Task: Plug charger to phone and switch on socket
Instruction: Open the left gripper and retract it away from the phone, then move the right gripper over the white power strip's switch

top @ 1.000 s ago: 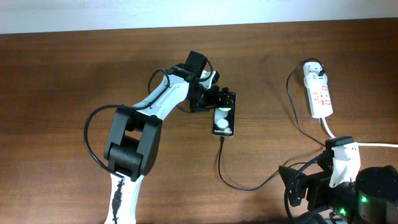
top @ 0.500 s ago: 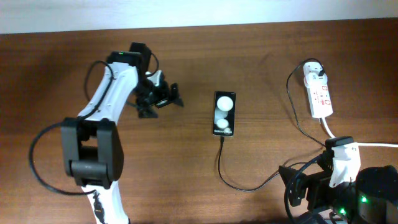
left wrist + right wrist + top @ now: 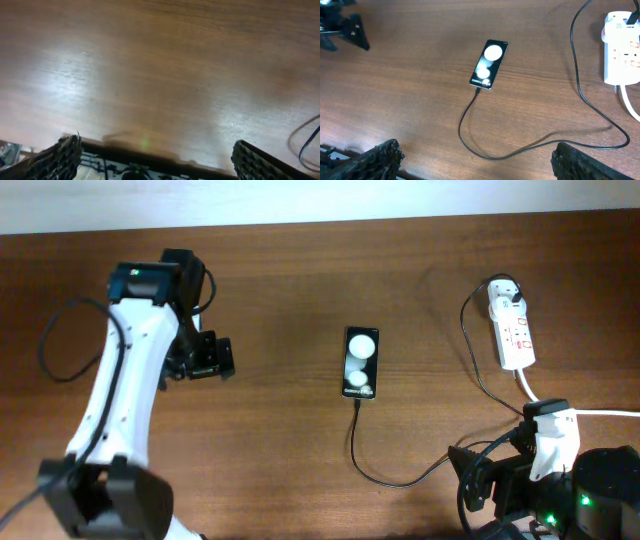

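Note:
The black phone lies in the middle of the table, two white spots on its face; it also shows in the right wrist view. The thin black charger cable runs from the phone's near end in a loop to the white socket strip at the far right, where its plug sits. The cable and the socket also show in the right wrist view. My left gripper is open and empty, far left of the phone. My right gripper is open and empty at the near right edge.
A thick white cord leads from the socket off the right edge of the overhead view. The left wrist view shows bare brown wood, a bit of black cable at its right edge, and the table's edge with equipment beyond it at the bottom.
My left arm has swung away from the phone to the left side of the table, gripper empty. The phone, cable, socket and right arm have not moved.

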You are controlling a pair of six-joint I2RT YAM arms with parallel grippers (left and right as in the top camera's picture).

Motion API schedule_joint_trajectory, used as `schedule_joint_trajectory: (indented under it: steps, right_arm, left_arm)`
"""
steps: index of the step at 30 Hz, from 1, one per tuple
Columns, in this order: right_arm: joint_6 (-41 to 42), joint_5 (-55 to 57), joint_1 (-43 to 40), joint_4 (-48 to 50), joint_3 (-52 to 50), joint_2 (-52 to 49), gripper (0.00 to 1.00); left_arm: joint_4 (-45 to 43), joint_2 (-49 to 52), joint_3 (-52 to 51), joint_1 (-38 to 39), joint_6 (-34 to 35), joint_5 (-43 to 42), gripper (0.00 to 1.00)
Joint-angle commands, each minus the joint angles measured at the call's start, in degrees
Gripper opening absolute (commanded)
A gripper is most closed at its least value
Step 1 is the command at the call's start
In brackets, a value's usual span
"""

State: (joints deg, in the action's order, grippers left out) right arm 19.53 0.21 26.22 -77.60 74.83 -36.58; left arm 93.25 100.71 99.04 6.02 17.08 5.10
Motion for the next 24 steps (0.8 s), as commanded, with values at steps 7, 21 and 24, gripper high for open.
schedule_joint_trajectory:
  steps: [7, 21, 24]
  right_arm:
    - [0.26, -0.15, -0.37, -1.22, 0.35, 0.17, 0.99]
    - [3.96, -0.17, -0.37, -4.96, 0.35, 0.17, 0.48]
    - [8.33, -0.11, -0.37, -4.63, 0.35, 0.15, 0.39]
  left_arm:
    - [3.48, -23.1, -7.19, -0.28, 0.02, 3.28, 0.99]
    - [3.06, -34.69, -18.67, -0.28, 0.04, 3.1, 0.99]
    - [3.06, -34.69, -18.67, -0.28, 0.04, 3.1, 0.99]
